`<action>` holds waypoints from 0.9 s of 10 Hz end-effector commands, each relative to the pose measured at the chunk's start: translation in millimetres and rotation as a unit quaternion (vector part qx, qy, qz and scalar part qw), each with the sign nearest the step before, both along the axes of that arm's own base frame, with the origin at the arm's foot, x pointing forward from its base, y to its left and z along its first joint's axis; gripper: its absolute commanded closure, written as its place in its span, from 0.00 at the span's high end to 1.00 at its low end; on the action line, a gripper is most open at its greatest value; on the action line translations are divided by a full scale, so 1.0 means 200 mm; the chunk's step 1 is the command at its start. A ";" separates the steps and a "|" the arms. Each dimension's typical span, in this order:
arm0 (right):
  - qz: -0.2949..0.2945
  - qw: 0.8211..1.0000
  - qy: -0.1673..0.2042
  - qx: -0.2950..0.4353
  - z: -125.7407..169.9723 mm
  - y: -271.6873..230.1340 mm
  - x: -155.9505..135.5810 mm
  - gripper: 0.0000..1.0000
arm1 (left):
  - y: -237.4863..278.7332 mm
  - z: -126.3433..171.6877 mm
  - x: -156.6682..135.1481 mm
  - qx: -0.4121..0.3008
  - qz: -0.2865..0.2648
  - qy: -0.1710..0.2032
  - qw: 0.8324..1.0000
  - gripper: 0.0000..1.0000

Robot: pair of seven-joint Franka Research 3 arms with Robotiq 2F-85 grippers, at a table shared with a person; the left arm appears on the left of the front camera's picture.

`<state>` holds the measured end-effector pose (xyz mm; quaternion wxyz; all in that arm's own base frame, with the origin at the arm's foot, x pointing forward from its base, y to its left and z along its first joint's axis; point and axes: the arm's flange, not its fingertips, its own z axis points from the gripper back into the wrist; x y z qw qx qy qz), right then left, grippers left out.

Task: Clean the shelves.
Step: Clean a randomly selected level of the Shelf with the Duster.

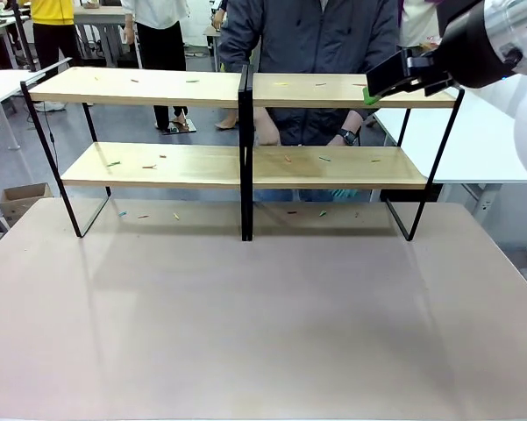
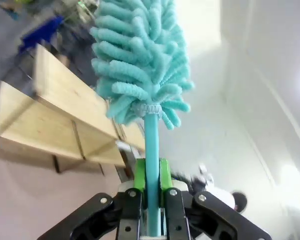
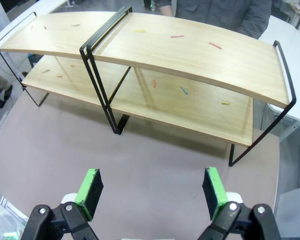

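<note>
From the left wrist view I get what the front camera doesn't give me: my left pincer [image 2: 150, 175] is clamped tight on the handle of one teal fluffy duster [image 2: 140, 65], its head upright above the pads, with the light-wood boards beyond it on that picture's left.

My right wrist view looks down on the shelves [image 3: 189, 55] past the right pincer [image 3: 152, 192], whose green pads stand wide apart with nothing between them. The front view puts that right pincer [image 1: 373, 92] at the right end of the top boards.

The shelves [image 1: 193, 167] stand along the far edge of the pinkish tabletop [image 1: 263, 324], spanning most of its width: two boards on each side of the black centre posts. Small coloured bits [image 1: 324, 159] lie scattered on all the boards and on the tabletop beneath; they are too small to count surely.

One person [image 1: 316, 44] stands just behind the shelves. A cardboard box [image 1: 22, 200] sits on the floor off the tabletop's left edge.
</note>
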<state>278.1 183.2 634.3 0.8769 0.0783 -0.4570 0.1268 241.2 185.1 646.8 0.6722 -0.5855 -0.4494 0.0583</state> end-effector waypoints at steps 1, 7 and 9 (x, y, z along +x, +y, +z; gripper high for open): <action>0.001 1.000 0.001 0.002 0.00 0.00 0.00 1.00 | -0.37 -0.02 -0.23 0.047 -0.173 -0.035 0.983 0.13; 0.001 1.000 0.001 0.002 0.00 0.00 0.00 1.00 | -1.08 -0.66 -0.45 0.289 -0.373 0.180 0.863 0.13; 0.001 1.000 0.001 0.002 0.00 0.00 0.00 1.00 | -1.04 -0.76 -0.47 0.363 -0.372 0.241 0.820 0.13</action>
